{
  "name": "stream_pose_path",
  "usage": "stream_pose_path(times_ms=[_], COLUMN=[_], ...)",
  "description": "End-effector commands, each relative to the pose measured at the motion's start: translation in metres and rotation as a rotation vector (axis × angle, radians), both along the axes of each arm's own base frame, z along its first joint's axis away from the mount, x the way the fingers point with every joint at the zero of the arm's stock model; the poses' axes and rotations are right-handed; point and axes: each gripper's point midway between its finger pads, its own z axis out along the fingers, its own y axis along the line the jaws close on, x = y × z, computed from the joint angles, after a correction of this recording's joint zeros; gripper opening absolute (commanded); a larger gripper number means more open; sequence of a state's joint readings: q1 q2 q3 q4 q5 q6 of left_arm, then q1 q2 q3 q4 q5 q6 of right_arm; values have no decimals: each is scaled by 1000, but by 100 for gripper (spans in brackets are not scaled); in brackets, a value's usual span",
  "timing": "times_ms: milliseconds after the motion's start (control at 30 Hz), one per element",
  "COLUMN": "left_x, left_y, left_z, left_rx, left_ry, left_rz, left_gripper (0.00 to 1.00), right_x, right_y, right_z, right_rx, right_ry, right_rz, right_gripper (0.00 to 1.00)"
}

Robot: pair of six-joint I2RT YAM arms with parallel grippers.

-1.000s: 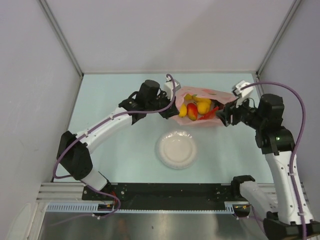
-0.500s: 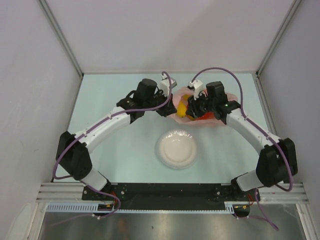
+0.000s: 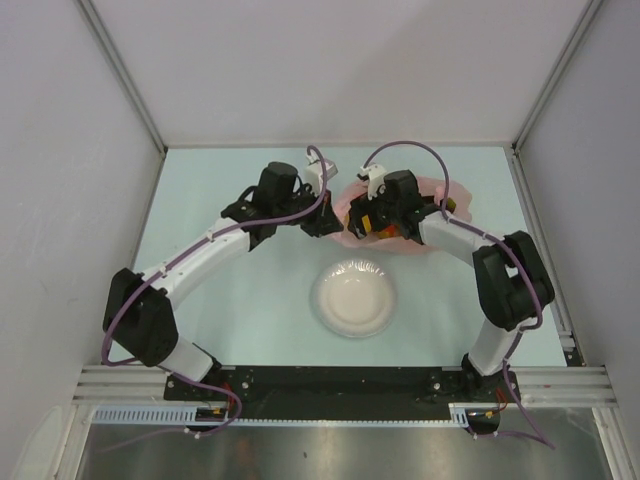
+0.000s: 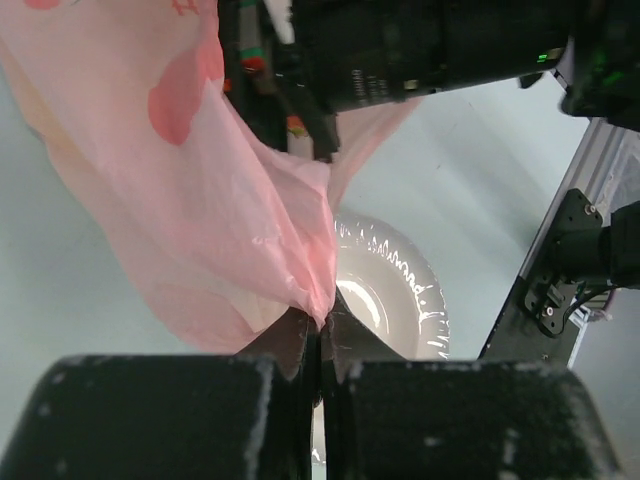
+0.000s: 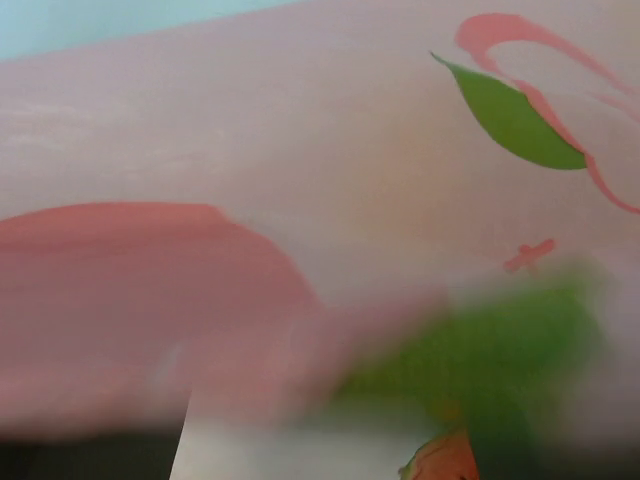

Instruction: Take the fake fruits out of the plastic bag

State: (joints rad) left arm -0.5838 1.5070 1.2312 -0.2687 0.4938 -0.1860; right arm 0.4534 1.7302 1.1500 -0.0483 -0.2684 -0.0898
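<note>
Pink plastic bag [image 4: 200, 200] pinched in left jaws, right jaws inside

The right hand [image 3: 372, 224] fills the bag [image 4: 230, 200] mouth. The left hand [image 3: 329, 225], clamped on the bag's left edge, blocks that side. The bench [image 3: 230, 300] left of the plate [image 3: 353, 300] is free. Room inside the bag seems tight, but the view is blurred.
</note>
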Motion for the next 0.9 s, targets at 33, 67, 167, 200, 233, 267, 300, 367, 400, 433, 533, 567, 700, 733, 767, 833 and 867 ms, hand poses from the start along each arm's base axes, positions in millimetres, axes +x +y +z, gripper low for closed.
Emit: stream_pose_path(times_ms=[33,67,167,200,233,267,300,367,400,433,533,567,700,733,767,833,867], left_x=[-11,-11,-12,-11,-11,-11,-10,-11,-9,-8,-5,-3,7,9,13,18,21], left_y=[-3,-2,0,1,2,2,2,2,3,3,2,2,-6,-8,-10,-12,-15], left_z=[16,15,16,17,16,16,15,12,12,9,6,7,6,7,8,10,14], left_rx=[-60,-60,-57,-57,-57,-57,-56,-52,-51,-46,-47,-50,-62,-67,-68,-70,-74], left_ry=[-23,-23,-34,-35,-35,-36,-37,-33,-36,-32,-26,-28,-18,-22,-24,-31,-38], left_rz=[-43,-42,-43,-40,-44,-45,-44,-46,-43,-39,-35,-33,-29,-30,-28,-24,-23], left_gripper=[0,0,0,0,0,0,0,0,0,0,0,0,0,0,0,0,0], right_x=[43,46,52,53,57,59,60,63,64,64,59,54,56,58,55,45,36], right_y=[-3,-2,4,4,7,9,9,13,14,16,7,5,-10,-15,-17,-16,-21], right_z=[10,0,-9,-21,-20,-25,-34,-36,-39,-42,-54,-57,-29,-6,7,32,56], right_rx=[8,-8,-24,-36,-35,-38,-47,-50,-54,-59,-98,-104,-76,-53,-40,3,23], right_ry=[-127,-114,-94,-65,-65,-55,-40,-44,-43,-37,6,29,5,-31,-43,-62,-87], right_rz=[-119,-115,-96,-91,-84,-78,-73,-50,-42,-31,-35,-25,-33,-33,-24,32,48], right_gripper=[100,100,98,98,97,96,95,92,90,86,82,79,58,57,56,54,53])
